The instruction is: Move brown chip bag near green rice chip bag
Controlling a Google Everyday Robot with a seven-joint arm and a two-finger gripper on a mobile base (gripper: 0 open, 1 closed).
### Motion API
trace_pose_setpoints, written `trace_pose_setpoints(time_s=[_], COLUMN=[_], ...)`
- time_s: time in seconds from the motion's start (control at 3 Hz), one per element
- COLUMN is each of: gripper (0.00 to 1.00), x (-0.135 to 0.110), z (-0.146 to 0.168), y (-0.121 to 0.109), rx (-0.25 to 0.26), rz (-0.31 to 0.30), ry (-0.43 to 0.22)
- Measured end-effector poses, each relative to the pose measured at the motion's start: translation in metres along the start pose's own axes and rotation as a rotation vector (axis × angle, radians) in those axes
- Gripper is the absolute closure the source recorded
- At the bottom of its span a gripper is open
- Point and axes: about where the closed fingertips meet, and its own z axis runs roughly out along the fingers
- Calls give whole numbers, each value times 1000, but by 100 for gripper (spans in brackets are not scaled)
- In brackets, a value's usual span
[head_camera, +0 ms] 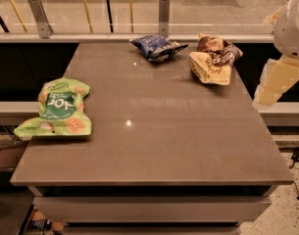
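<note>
Brown tabletop (154, 131), glass railing (163, 9) behind. I see brown chip bag (213, 60) at the far right corner. Dark blue bag (157, 47) sits just left of it, apart. Green rice chip bag (58, 109) lies well left of it, nearer me. Gripper (279, 82) hangs right of it, off the table, not touching; open or closed, I cannot tell.

Grey-brown table (154, 146) with a glossy top; small dark blue bag (158, 47) lying near its far edge; glass railing (61, 13) with metal posts (163, 13) behind the table
</note>
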Motion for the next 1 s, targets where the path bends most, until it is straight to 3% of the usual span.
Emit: trace_pose_setpoints(time_s=[0.33,0.67,1.0], gripper=[0,0,0], x=[7,14,20], z=[17,42,73], y=[-33,-64,-89], rx=[87,115,95], rz=[-12,-21,-20], ry=[14,-11,-59])
